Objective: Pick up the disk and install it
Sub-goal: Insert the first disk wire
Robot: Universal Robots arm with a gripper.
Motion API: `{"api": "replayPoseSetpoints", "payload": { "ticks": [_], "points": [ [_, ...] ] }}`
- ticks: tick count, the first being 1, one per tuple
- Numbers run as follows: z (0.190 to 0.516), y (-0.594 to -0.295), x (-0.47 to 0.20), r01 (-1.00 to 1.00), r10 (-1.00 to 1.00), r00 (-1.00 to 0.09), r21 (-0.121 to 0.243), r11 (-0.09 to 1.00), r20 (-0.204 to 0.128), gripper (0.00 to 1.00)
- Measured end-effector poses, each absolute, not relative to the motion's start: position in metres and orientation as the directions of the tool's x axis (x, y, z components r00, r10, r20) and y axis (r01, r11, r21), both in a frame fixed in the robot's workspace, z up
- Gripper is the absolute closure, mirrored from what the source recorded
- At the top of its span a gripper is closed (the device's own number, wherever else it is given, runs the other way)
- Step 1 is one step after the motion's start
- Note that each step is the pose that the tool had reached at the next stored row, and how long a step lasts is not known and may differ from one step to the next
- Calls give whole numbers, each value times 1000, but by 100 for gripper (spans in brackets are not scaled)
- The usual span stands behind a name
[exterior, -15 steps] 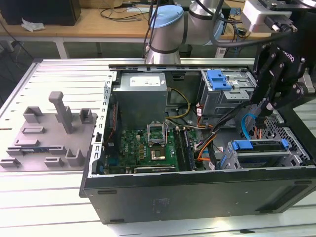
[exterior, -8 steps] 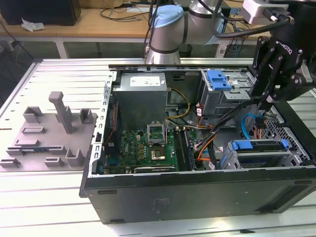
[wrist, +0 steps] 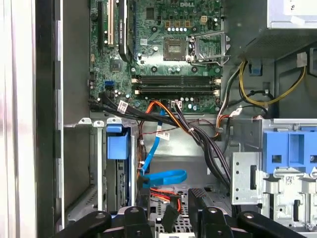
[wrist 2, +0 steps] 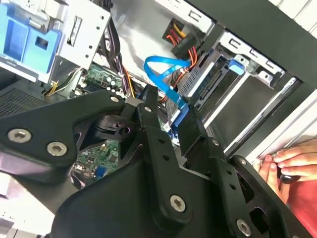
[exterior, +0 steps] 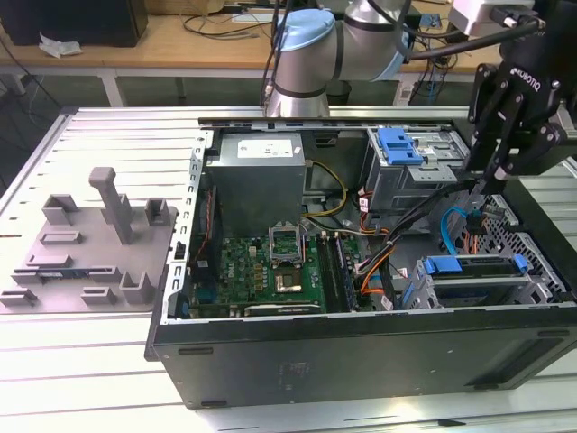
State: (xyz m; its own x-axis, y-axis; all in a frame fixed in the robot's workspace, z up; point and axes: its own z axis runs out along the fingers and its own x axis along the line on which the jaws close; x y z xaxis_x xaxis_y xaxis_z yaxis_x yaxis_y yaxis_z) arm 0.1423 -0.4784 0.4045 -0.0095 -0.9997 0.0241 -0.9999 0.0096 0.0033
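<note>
The gripper (exterior: 488, 183) is held slightly open and empty over the blue cable (exterior: 451, 225), near the disk (exterior: 471, 266) seated in its bay.

A bench (exterior: 108, 144) of pale grey ribbed metal slats runs across the exterior view. Its grooves catch bright, even light, and the shadows are soft. On it, toward the exterior view's left, stands a grey moulded fixture (exterior: 90, 239) with upright posts and shallow pockets. Behind the bench is a wooden desk (exterior: 180, 41) on white legs (exterior: 113, 90), and the space beneath it is dark green. On the desk lie loose cables (exterior: 225, 23), a black box (exterior: 77, 20) at the exterior view's left, and a crumpled white scrap (exterior: 59, 45) just beside the box.
</note>
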Motion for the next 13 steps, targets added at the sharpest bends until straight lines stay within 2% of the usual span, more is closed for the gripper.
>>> {"api": "replayPoseSetpoints", "payload": {
  "ticks": [7, 13],
  "points": [
    [403, -464, 163, -1000, -998, -9, 10, 10, 57, 56],
    [402, -462, 175, -999, -997, -40, 11, 41, 67, 56]
  ]
}}
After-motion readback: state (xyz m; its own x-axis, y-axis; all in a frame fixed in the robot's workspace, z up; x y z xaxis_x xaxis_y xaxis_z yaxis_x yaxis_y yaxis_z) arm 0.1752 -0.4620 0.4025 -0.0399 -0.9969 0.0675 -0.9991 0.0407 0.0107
